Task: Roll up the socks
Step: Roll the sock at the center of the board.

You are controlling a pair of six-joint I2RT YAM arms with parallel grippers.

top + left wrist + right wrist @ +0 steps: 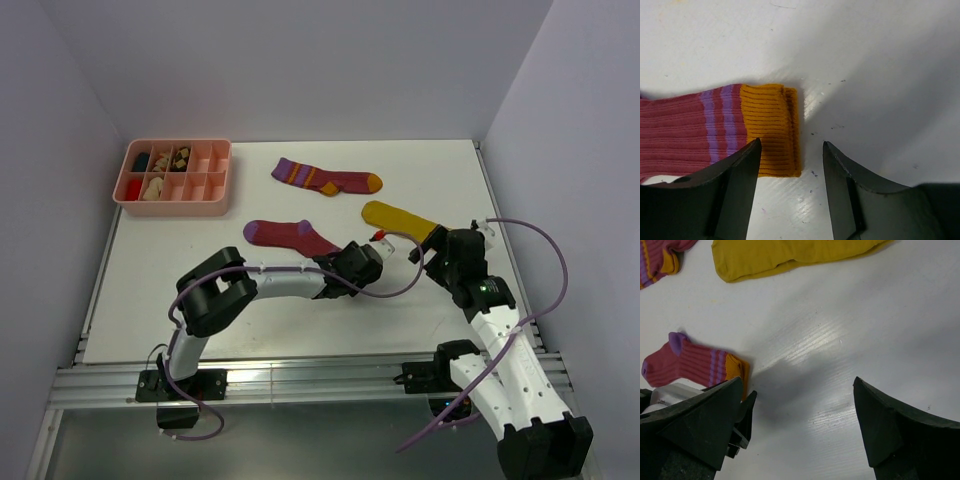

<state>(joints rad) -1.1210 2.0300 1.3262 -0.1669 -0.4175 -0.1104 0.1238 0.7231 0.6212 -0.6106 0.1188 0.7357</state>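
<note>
Fingers (735, 190) of the left gripper (790, 165) stand apart over the orange end (771, 127) of the near maroon sock (290, 236), mid-counter (150, 300). The end lies partly between them, ungripped. No sock looks rolled: the far maroon sock (325, 178) and the yellow sock (398, 217) lie flat. The right gripper (425, 250) hovers wide open at the yellow sock's near end.

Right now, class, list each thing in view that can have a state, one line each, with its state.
Left hand: open, orange sock end partly between its fingers, not gripped.
Right hand: open, holding nothing.
Near maroon sock: flat, unrolled.
Far maroon sock: flat, unrolled.
Yellow sock: flat, unrolled.
Pink tray: some compartments filled, others empty.
</note>
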